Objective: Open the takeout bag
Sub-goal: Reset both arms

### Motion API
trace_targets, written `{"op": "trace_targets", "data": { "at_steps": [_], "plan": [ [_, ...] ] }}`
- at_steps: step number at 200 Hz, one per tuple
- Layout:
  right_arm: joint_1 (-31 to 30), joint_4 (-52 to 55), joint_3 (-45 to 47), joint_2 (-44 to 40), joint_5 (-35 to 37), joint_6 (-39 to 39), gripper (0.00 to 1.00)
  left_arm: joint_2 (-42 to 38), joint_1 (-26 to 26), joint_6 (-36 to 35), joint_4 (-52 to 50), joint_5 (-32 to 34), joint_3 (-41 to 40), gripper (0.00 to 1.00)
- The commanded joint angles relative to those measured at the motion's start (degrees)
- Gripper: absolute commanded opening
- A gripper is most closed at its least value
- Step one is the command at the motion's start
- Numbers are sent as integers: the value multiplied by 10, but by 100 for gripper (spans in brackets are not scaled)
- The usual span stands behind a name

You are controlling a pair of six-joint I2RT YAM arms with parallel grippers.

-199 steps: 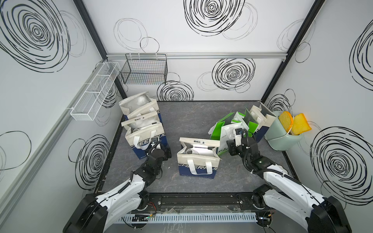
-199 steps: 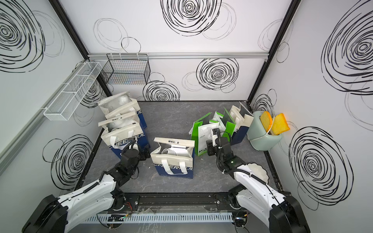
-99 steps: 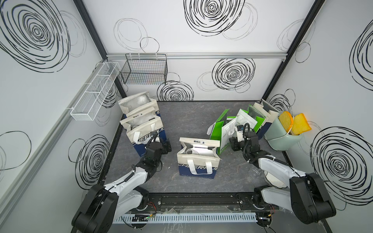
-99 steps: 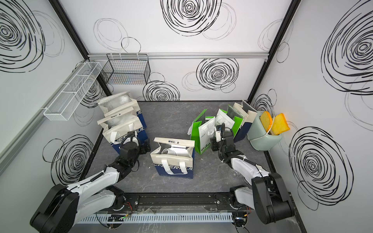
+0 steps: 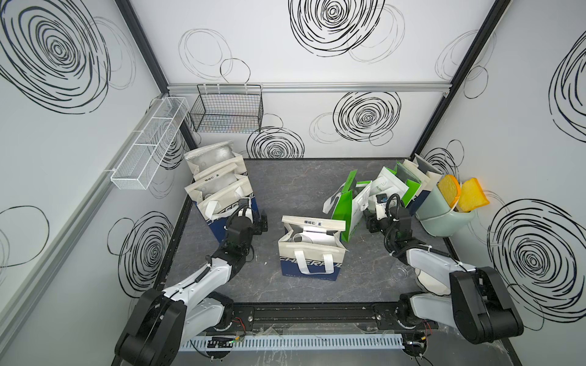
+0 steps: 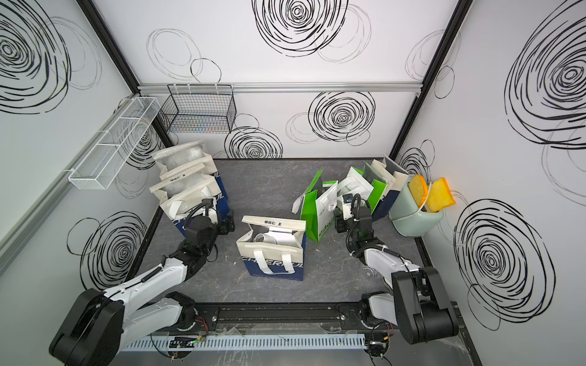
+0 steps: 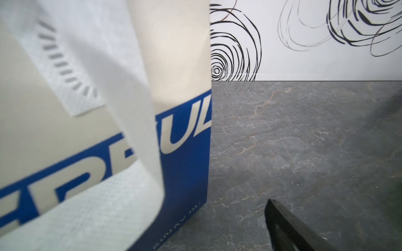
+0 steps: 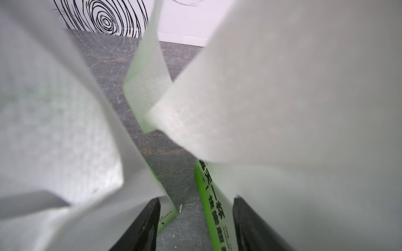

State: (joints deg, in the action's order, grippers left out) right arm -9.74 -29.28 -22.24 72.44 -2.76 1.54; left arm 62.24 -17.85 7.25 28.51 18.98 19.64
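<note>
I find beige-and-blue fabric takeout bag (image 5: 312, 256) upright at centre of grey marbled worktop (image 5: 295, 183), mouth spread, white item visible inside. I note left claw (image 5: 260, 222) low beside second beige-and-blue bag (image 7: 182, 156) near left wall, jaws wide apart. I note right claw (image 8: 195, 228) among green-and-white bags (image 5: 347, 206) at right: jaws apart, two green bag edges between them, worktop showing through middle. Contact with fabric: cannot tell.

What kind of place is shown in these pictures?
Probably a robot test booth: swirl-printed walls, left arm and right arm on a black rail, takeout bags staged on a grey tabletop.
</note>
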Motion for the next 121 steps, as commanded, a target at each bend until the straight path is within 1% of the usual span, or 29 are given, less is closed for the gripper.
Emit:
{"op": "trace_targets", "data": {
  "at_steps": [1,10,18,30,35,40,48,53,64,71,82,89,96,101,106,109,115,121],
  "plan": [
    [19,-106,21,38,-4,10,58,2,28,-64,101,1,-7,97],
    [20,-137,29,52,-11,13,58,19,36,-75,147,-3,-29,97],
    [18,-133,27,52,-16,19,58,39,47,-74,196,-18,-51,97],
    [20,-187,47,49,-12,19,59,85,60,-78,283,-31,-74,98],
    [22,-191,49,47,-8,18,59,92,62,-78,261,-27,-60,97],
    [23,-208,53,49,-7,20,59,93,64,-89,234,-39,-49,97],
    [25,-223,55,52,-4,24,59,103,67,-101,276,-32,-59,97],
    [24,-240,60,55,-3,28,59,103,70,-100,283,-33,-60,97],
    [24,-234,51,63,10,37,59,109,87,-97,326,-63,-73,97],
    [26,-248,54,68,11,48,59,121,92,-102,362,-75,-81,97],
    [26,-264,58,70,18,58,60,177,102,-101,433,-80,-90,97],
    [26,-277,63,71,26,61,60,214,120,-86,476,-106,-91,97],
    [27,-296,70,72,27,67,61,230,139,-73,489,-127,-86,97],
    [29,-329,81,80,28,71,61,221,146,-68,468,-140,-82,97],
    [30,-358,90,88,35,69,63,211,147,-68,435,-138,-74,97],
    [32,-367,91,92,42,64,63,211,145,-70,432,-135,-74,97],
    [36,-357,86,93,51,55,63,219,143,-72,458,-132,-80,97],
    [45,-342,81,90,42,47,63,220,141,-72,464,-130,-81,97]
  ]
}}
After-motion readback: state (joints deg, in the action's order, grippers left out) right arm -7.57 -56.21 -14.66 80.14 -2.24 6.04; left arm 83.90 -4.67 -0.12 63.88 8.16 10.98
